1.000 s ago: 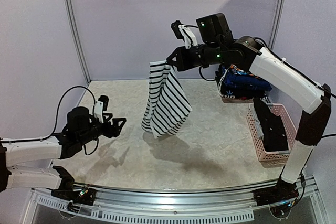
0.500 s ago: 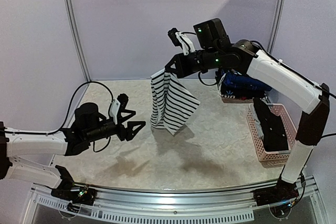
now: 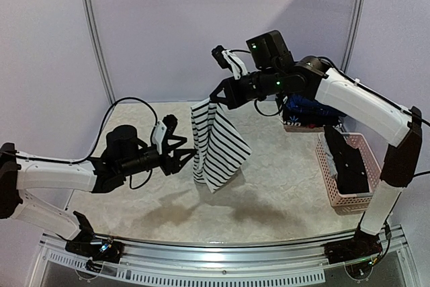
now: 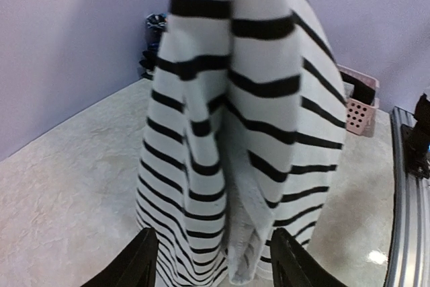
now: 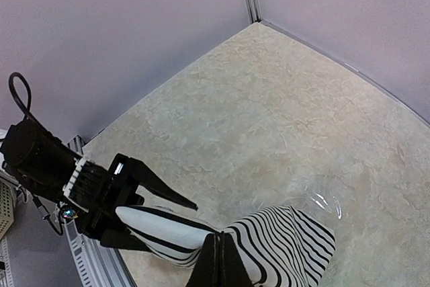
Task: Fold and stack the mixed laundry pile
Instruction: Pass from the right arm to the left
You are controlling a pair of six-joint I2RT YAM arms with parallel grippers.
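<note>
The black-and-white striped garment (image 3: 215, 142) hangs in the air over the table's middle, pinched at its top corner by my right gripper (image 3: 216, 96), which is shut on it; it also shows in the right wrist view (image 5: 282, 250) below the closed fingers (image 5: 220, 263). My left gripper (image 3: 189, 156) is open at the garment's lower left edge, its fingers (image 4: 138, 267) spread either side of the hanging stripes (image 4: 228, 132). A dark blue garment pile (image 3: 310, 109) lies at the back right. A black garment (image 3: 346, 162) fills the pink basket (image 3: 336, 196).
The pink lattice basket stands at the right edge of the marbled table (image 3: 269, 193). Purple walls close the back and sides. A metal rail (image 3: 222, 263) runs along the near edge. The left arm's cable (image 3: 124, 105) loops above it.
My left gripper has moved right and forward, from well left of the garment up to its lower edge. My right gripper has lowered and shifted the striped garment slightly.
</note>
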